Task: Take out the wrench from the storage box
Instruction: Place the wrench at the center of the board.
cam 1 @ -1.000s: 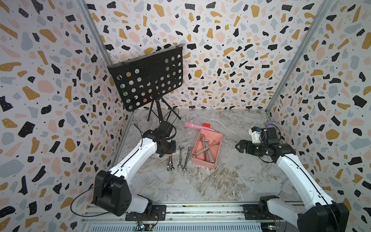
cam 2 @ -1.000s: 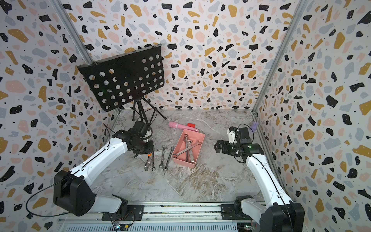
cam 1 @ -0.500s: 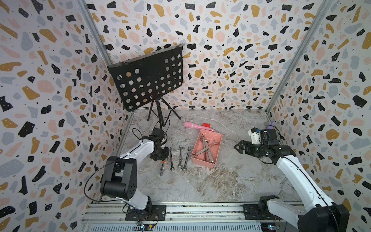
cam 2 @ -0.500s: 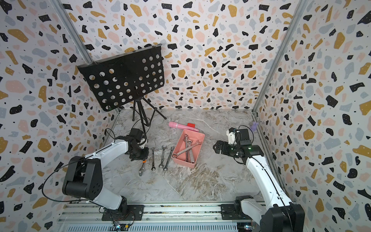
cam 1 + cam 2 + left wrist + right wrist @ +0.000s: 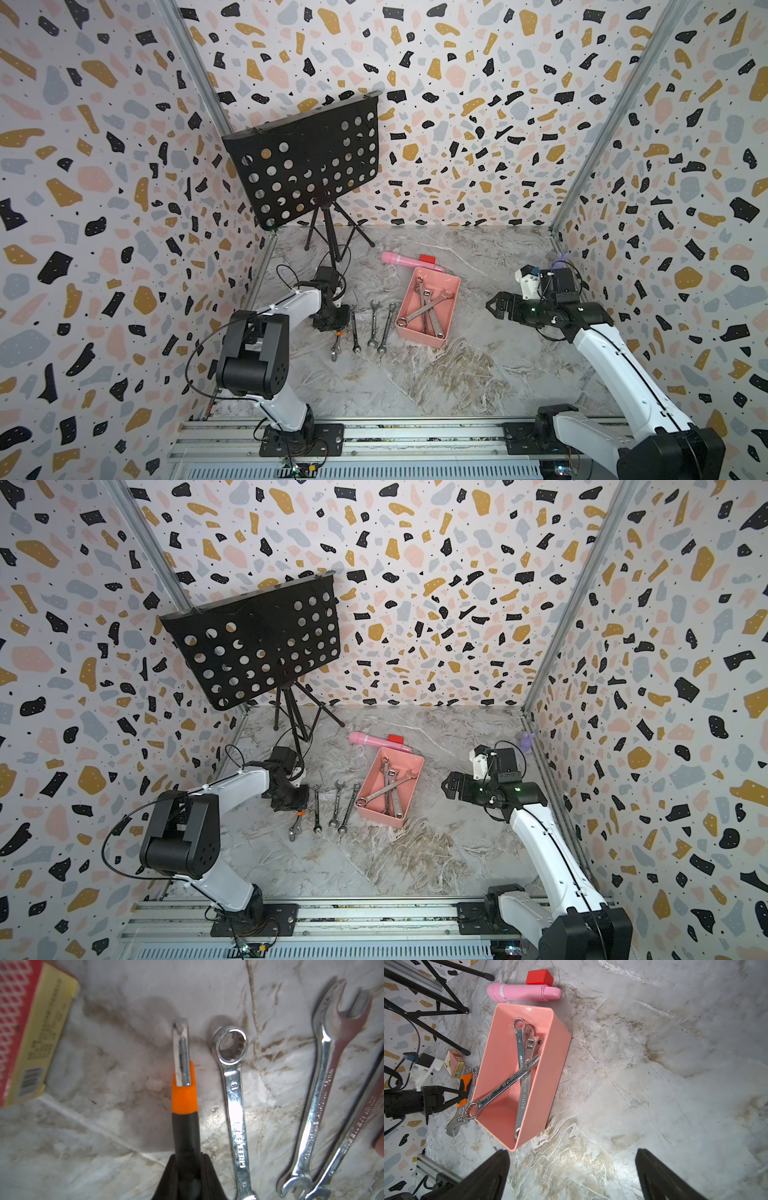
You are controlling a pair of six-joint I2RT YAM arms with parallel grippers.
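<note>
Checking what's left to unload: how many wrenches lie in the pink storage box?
3, all in the storage box: a wrench marked 19 lying lengthwise, an adjustable wrench beside it, and a wrench marked 22 crossing diagonally over both. Something small could hide beneath them.

The white left arm (image 5: 291, 302) with black joints rises from its base on the front rail, folds at a bulky black elbow and reaches forward, low over the floor. At its wrist, the black two-finger left gripper (image 5: 336, 329) angles down, jaws drawn close together and clamped on the black-and-orange handle of a silver adjustable wrench (image 5: 335, 348). The left wrist view shows both fingers (image 5: 209, 1176) pressed against the handle's sides. The white right arm (image 5: 615, 361) with black joints slopes up from its own rail base, forearm level, aimed inward. Its black two-finger right gripper (image 5: 492, 307) hangs above the floor, jaws spread wide with nothing between them.
</note>
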